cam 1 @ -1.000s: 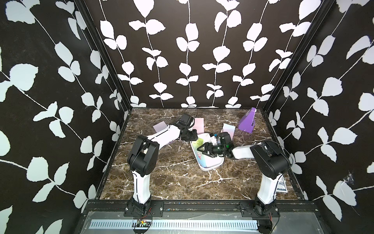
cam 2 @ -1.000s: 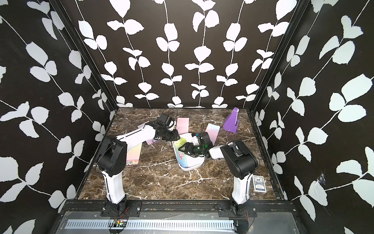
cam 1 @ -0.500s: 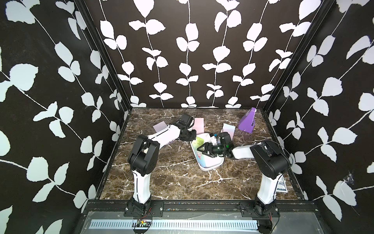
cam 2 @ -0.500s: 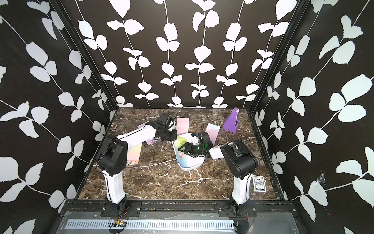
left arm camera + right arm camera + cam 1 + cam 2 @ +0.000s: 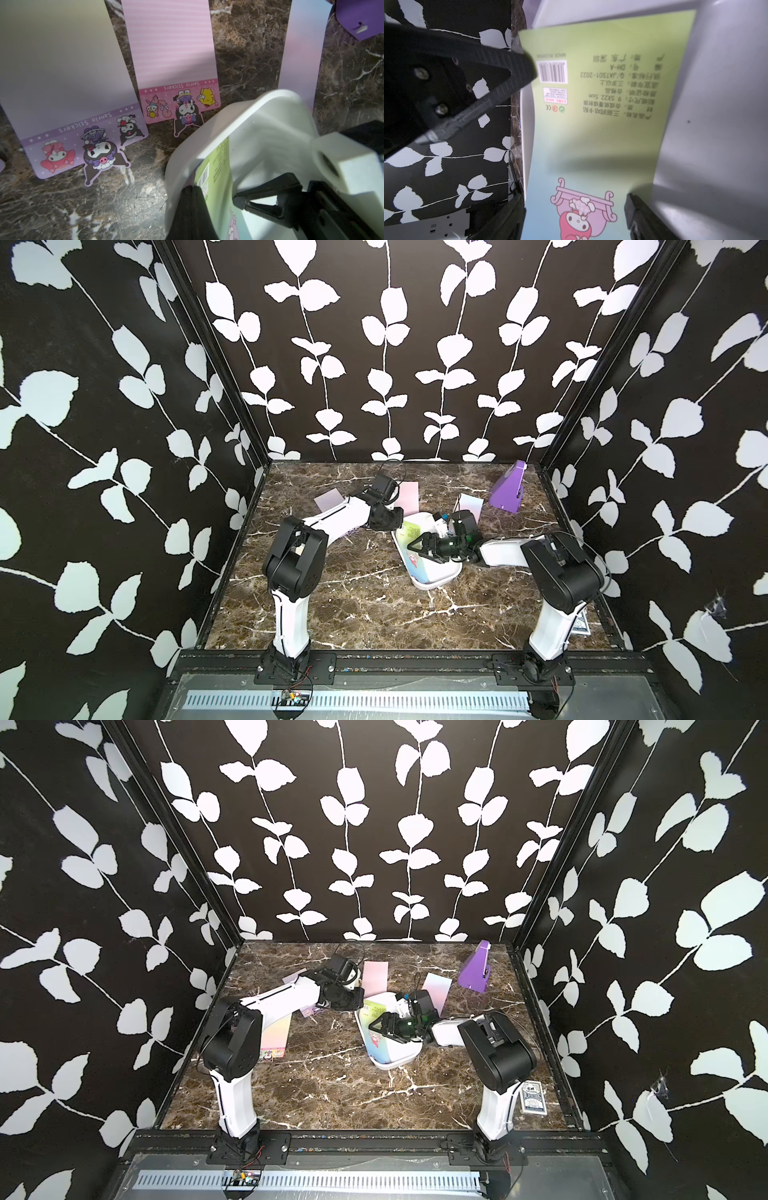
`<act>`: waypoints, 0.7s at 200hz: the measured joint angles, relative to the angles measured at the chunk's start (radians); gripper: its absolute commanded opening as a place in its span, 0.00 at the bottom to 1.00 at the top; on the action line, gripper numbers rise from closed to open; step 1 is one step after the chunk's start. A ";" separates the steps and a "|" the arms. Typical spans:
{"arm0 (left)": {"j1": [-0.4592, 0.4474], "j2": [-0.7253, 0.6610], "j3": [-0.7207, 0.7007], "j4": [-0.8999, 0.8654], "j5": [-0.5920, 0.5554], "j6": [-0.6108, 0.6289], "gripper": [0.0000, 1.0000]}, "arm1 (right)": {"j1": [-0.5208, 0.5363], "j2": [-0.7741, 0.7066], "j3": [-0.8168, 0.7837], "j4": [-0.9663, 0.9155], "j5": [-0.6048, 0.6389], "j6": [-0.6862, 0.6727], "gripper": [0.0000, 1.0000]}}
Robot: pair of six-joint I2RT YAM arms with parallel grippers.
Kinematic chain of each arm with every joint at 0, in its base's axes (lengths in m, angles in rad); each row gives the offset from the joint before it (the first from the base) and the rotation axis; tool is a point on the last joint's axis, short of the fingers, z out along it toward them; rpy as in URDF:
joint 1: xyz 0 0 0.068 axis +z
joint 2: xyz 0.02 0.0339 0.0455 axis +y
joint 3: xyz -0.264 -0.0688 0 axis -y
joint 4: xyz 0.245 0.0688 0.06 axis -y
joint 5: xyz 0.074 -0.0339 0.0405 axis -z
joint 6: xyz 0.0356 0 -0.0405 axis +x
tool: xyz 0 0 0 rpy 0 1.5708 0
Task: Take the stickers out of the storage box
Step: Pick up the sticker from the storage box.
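Left gripper (image 5: 529, 68), clamped on the edge of the green sticker sheet (image 5: 602, 135) at the storage box (image 5: 716, 104) rim, should lift slowly; right gripper (image 5: 575, 220), jaws apart, hovers over the box.

Black walls (image 5: 124, 448) (image 5: 104, 907) printed with white leaf vines filled the left, right and upper frame in both top views. Lower centre lay a brown, white-veined marble floor (image 5: 353, 614), evenly lit, with a black rail (image 5: 415, 659) along its lower edge

"Sanrio Stickers" — lilac sheet (image 5: 62, 72), pink sheet (image 5: 172, 52); "MADE IN CHINA" — green sheet (image 5: 602, 135).
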 measured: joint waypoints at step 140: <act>0.011 -0.069 -0.060 0.118 0.133 -0.047 0.00 | -0.034 -0.010 0.039 -0.059 0.091 -0.065 0.78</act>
